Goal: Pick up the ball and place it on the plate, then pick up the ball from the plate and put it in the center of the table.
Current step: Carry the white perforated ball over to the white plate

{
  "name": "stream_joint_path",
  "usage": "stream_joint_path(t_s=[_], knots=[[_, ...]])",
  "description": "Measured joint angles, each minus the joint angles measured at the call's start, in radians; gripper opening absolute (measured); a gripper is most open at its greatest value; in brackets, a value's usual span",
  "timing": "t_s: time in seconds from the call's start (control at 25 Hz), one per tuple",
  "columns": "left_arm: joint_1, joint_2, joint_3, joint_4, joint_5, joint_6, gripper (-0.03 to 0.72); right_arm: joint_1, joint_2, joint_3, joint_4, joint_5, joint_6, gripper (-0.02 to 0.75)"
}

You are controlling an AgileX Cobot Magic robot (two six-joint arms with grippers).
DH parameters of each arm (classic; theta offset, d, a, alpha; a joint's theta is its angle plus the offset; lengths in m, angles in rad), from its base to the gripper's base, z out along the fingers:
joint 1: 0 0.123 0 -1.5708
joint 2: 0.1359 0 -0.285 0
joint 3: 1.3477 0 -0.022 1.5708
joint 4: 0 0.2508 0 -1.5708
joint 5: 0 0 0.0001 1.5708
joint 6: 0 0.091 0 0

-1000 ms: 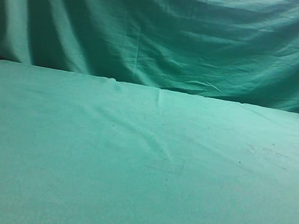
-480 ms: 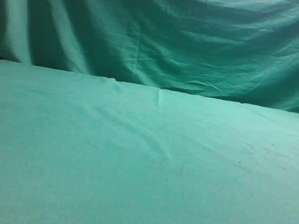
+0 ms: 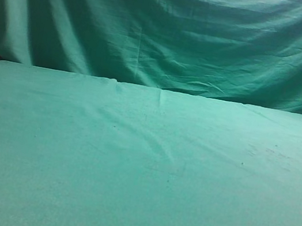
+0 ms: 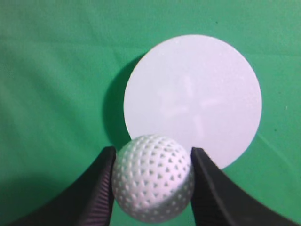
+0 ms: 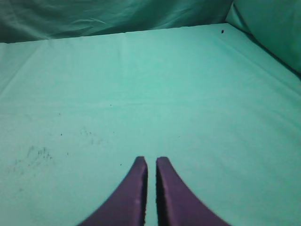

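Plate (image 4: 193, 101) edge behind ball (image 4: 153, 177)

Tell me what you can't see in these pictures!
- Exterior view: only the table shows; ball, plate and both arms are outside the frame.
- Left wrist view: the ball in the left gripper covers the plate's near rim.
- Right wrist view: the right gripper's base is cut off below.

Open green cloth-covered table (image 4: 56, 70) surrounds the flat round white plate (image 4: 193, 99), its only nearby obstacle.
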Motion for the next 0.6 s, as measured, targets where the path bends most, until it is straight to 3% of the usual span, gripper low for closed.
stream_joint_path(t_s=[0.48, 0.6], knots=[[0.000, 0.061, 0.000, -0.034, -0.050, 0.071, 0.307, 0.000, 0.000, 0.000, -0.002, -0.006, 0.000, 0.067], [0.000, 0.061, 0.000, -0.075, -0.058, 0.140, 0.307, 0.000, 0.000, 0.000, 0.029, -0.104, 0.028, 0.067]])
